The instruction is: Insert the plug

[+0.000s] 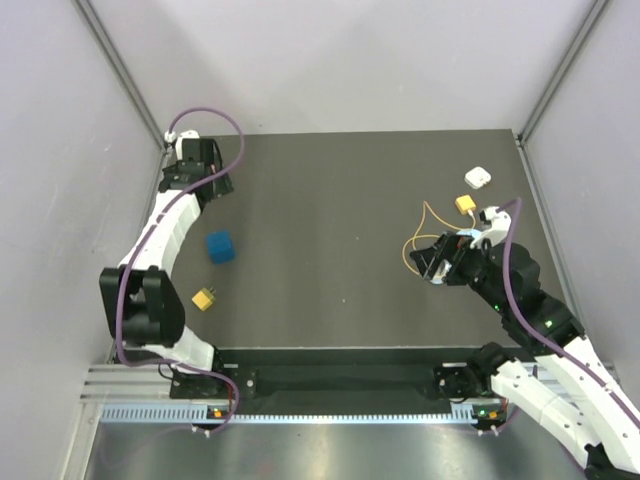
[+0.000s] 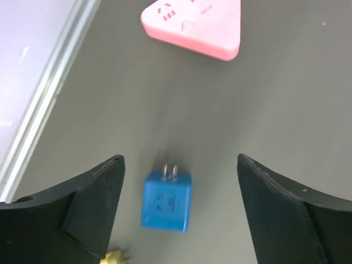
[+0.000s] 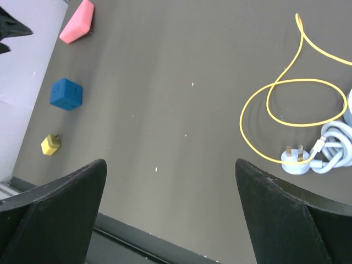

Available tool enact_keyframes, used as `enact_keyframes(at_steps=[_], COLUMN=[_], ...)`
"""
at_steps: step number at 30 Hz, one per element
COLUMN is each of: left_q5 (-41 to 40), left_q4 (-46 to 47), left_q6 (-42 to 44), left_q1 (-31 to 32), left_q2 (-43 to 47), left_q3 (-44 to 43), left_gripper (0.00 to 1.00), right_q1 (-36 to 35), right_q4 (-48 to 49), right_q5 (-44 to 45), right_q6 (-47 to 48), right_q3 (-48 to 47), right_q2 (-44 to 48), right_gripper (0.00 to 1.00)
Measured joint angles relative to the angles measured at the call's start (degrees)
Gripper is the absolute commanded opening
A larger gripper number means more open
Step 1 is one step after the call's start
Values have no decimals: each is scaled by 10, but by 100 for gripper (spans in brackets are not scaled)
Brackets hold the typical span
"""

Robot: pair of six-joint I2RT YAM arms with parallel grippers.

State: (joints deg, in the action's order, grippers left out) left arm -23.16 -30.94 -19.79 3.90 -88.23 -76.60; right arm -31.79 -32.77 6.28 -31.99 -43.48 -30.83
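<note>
Left gripper (image 2: 180,159) is gaping wide and empty, pointing at a blue cube (image 2: 166,202); right gripper (image 3: 170,162) is gaping wide too, holding nothing. The plug (image 1: 464,204) is lying at the table's (image 1: 330,200) right side, just beside a white block (image 1: 477,178), its yellow wire (image 3: 275,88) looping nearby.

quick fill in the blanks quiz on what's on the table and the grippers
1. The blue cube below the left gripper has ___ metal prongs.
2. The power strip beyond it is ___ in colour.
3. The yellow plug on the thin wire lies nearest the ___ arm.
4. The right gripper has its jaws ___.
Missing words: two, pink, right, open.
</note>
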Motion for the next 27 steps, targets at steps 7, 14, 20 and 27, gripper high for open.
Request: enact_keyframes(at_steps=[7,14,20,27], left_q5=[64,92,120,120], left_q4=[-30,-62,-74,-73], left_q6=[-4,-4,-4,0], left_q1=[-14,-13,-13,-12], left_q2=[-46,-37,-40,-63], left_q3=[-23,57,82,84], left_gripper=[77,76,72,68], right_q1=[0,1,1,1], right_q4=[7,18,19,24], right_q5=[-3,-19,-35,-40], right_q6=[6,11,13,13], right_q3=[0,0,0,2], right_q2=[-2,-25,-29,-11], right_gripper=[100,100,100,100])
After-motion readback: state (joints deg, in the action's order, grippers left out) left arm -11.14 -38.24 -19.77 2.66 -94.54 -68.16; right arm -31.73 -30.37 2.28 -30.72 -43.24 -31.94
